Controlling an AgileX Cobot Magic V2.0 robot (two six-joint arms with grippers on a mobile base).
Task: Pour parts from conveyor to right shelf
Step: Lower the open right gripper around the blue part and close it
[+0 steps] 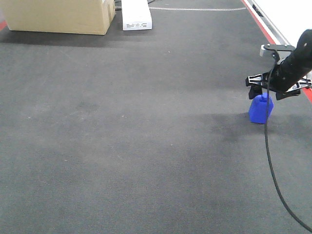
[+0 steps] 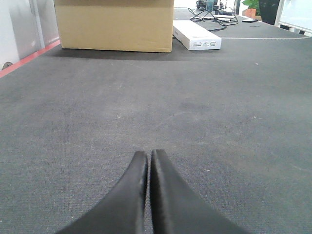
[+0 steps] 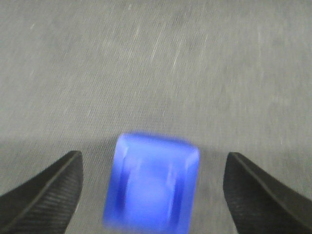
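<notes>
One small bright-blue part (image 1: 261,109) stands on the dark grey conveyor belt (image 1: 136,136) near its right edge. My right gripper (image 1: 268,92) hovers just above it, open, the fingers spread to either side. In the right wrist view the blue part (image 3: 152,183) lies between the two black fingertips (image 3: 53,190) with clear gaps on both sides, and the picture is blurred. My left gripper (image 2: 148,155) is shut with nothing in it, low over bare belt. The right shelf is out of view.
A cardboard box (image 1: 61,15) and a flat white box (image 1: 136,14) sit at the belt's far end. A red strip and a white rail (image 1: 270,29) run along the right edge. A black cable (image 1: 273,170) hangs from the right arm.
</notes>
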